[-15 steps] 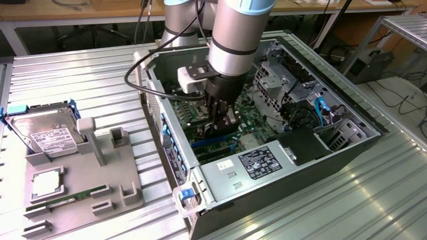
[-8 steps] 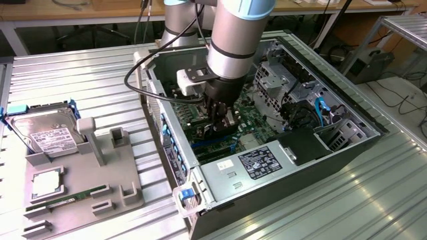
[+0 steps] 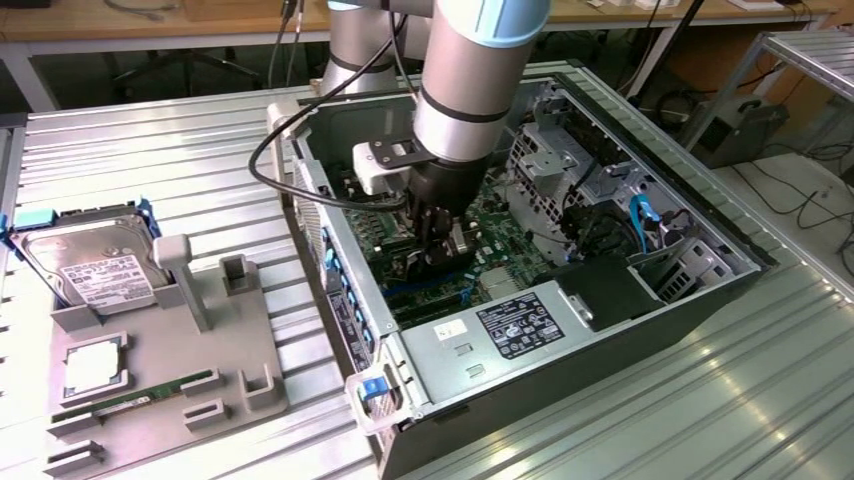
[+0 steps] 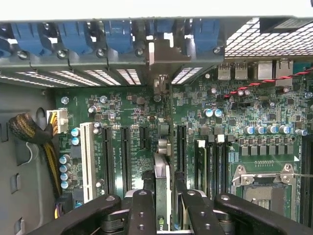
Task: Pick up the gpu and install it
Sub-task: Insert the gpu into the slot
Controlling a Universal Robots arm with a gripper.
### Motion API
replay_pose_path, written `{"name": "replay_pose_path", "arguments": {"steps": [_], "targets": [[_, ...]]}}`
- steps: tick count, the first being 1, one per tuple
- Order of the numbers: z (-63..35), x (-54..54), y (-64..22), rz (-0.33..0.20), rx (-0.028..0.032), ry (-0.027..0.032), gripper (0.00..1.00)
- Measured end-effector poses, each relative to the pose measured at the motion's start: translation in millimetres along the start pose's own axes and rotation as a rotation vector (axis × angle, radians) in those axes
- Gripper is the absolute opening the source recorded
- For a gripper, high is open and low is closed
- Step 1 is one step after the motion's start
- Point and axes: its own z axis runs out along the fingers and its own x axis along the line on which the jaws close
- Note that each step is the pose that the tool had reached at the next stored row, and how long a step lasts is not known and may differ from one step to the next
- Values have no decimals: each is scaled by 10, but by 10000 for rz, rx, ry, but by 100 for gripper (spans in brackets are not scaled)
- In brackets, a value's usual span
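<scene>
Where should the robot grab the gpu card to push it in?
By its upper long edge, one finger on each flat face, coming straight down from above. The gpu stands thin and edge-on over the motherboard slots, and the gripper pinches it just so.

The gpu (image 4: 162,183), edge-on between the fingers (image 4: 142,213) of the pincer (image 4: 165,198), is cut off at the wrist view's edge; whether it sits in a slot cannot be told. The hard drive (image 3: 87,275) label is too small to read.
</scene>
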Motion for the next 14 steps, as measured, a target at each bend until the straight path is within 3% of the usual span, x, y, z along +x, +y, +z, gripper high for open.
{"name": "replay_pose_path", "arguments": {"steps": [5, 7, 8, 12, 14], "targets": [[16, 2, 4, 15, -4, -129, 26], [18, -1, -1, 12, 4, -144, 27], [15, -1, -1, 11, 0, -179, 33], [14, -1, -1, 9, -2, -261, 33], [16, -1, -1, 9, -2, -267, 33]]}}
